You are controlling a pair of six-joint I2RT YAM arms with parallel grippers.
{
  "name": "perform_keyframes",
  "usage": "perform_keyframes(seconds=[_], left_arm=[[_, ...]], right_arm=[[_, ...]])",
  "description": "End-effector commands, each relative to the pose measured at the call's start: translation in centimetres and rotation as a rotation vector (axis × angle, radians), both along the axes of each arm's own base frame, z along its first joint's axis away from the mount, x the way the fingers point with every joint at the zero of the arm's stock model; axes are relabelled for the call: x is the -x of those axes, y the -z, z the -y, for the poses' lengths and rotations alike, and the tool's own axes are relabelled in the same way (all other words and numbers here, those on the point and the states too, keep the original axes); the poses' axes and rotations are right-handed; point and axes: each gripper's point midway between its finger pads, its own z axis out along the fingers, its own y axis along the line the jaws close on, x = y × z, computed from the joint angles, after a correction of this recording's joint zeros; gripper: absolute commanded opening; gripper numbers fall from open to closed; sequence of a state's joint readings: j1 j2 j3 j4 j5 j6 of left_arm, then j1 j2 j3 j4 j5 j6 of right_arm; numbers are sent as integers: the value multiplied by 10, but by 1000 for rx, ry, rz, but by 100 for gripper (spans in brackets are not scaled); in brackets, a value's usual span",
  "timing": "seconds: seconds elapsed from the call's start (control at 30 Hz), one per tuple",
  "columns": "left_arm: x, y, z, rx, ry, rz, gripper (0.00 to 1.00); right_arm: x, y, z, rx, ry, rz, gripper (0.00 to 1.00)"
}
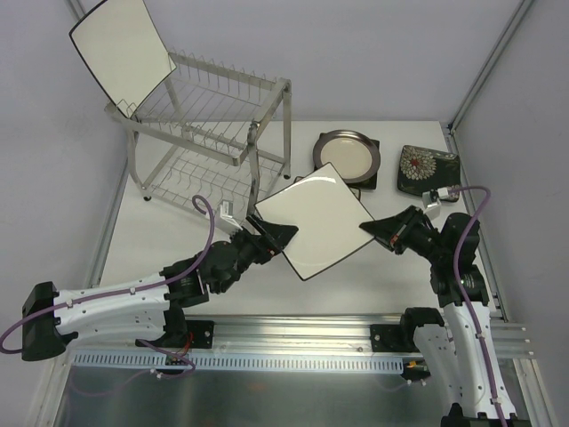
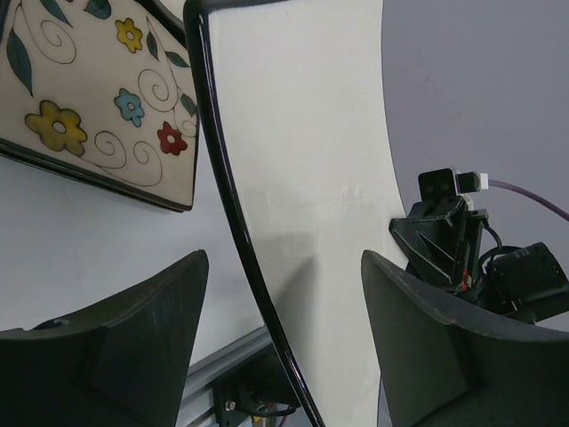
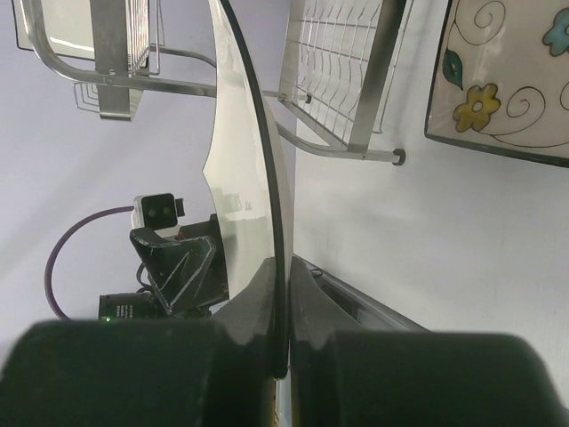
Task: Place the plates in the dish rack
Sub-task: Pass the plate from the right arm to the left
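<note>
White table (image 1: pixel 373 285) carries a two-arm handover near its front edge. The right claw (image 1: pixel 372 229) is clamped tight on the right corner of a white square plate (image 1: pixel 316 227) with a black rim, holding it tilted in the air. The left claw (image 1: pixel 277 238) straddles the opposite edge, fingers apart on either side of the rim and not seen touching it. Under the held plate, below both claws, a cream flowered plate (image 2: pixel 98 98) lies on the table. Beyond the right claw, a round cream plate (image 1: pixel 348 156) rests on a dark square plate (image 1: pixel 366 182), with a white-bloomed dark plate (image 1: pixel 427 169) alongside. Beyond the left claw stands the dish rack (image 1: pixel 213 142), a second white plate (image 1: pixel 120 44) propped on its top shelf.
</note>
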State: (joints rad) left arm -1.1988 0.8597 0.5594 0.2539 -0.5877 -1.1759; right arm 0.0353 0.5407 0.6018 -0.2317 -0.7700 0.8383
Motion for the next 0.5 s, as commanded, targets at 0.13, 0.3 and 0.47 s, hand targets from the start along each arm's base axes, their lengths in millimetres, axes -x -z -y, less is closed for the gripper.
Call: perform_keyframes(seconds=[0.13,0.3,0.47], left_arm=[[0,-32,1,136,-14,12,61],[2,-38,3,172,0,10,54],[4,-47,4,202,13,19,48]], right_arm=[[12,-74,-9,-112,-52,216,1],[13,-78,-9,-121,-52,245,1],[14,-77,-9,-115,-57,247,1]])
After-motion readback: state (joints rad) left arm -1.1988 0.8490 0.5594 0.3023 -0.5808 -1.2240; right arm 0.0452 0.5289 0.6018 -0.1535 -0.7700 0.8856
